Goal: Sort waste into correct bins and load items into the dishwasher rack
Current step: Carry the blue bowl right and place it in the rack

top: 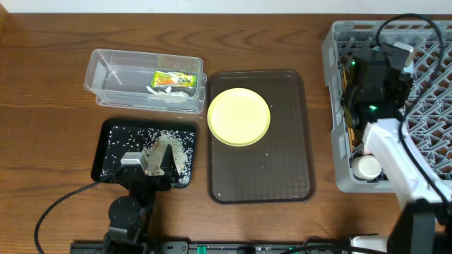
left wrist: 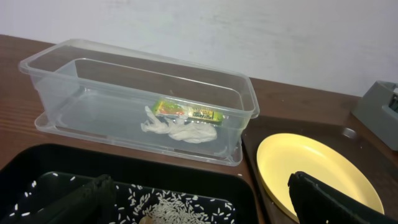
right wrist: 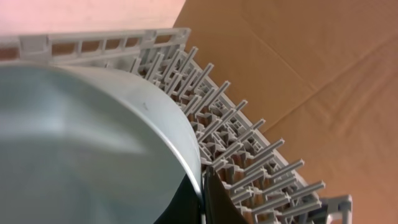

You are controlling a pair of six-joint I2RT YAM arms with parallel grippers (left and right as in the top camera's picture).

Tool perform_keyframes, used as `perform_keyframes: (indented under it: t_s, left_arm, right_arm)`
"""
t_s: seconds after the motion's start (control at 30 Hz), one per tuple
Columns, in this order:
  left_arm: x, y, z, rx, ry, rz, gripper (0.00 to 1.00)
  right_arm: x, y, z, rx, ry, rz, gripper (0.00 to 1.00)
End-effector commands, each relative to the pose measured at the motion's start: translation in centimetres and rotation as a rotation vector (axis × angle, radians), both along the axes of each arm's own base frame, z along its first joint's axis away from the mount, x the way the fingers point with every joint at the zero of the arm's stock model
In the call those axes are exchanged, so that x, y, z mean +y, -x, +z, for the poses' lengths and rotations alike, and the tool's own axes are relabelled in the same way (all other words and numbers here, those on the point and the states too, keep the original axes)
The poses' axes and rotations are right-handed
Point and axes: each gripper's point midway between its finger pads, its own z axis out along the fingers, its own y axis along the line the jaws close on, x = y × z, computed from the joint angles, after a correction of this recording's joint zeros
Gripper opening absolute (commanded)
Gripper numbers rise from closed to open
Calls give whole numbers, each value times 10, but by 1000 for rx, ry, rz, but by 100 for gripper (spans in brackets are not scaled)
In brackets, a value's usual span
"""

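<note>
Right wrist view: the light blue bowl (right wrist: 81, 143) was clamped by its rim in the right gripper (right wrist: 200, 194), over the tines of the dishwasher rack (right wrist: 249, 152), where it could be jammed askew if released tilted.

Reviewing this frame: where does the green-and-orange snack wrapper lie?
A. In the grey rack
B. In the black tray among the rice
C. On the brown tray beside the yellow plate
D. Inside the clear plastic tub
D: the wrapper lies on the floor of the clear tub, next to a crumpled white scrap, as both the overhead and the left wrist views show.
</note>
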Motion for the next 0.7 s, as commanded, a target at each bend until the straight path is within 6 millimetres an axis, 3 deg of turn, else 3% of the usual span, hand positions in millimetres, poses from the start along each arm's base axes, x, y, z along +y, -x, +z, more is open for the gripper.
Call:
perform_keyframes:
  t_s: [0.0,0.43,0.67]
  left_arm:
    - [2,0,-15,30,-23,4,91]
    - [2,0,-15,30,-23,4,91]
    - [1,0,-15,30,-22,4,91]
  right_arm:
    - [-9,-3,-8,99,82,-10,1]
    - [-13,-25,-33,167,143,18,1]
    - [-12,-38,-24,226,245,63,1]
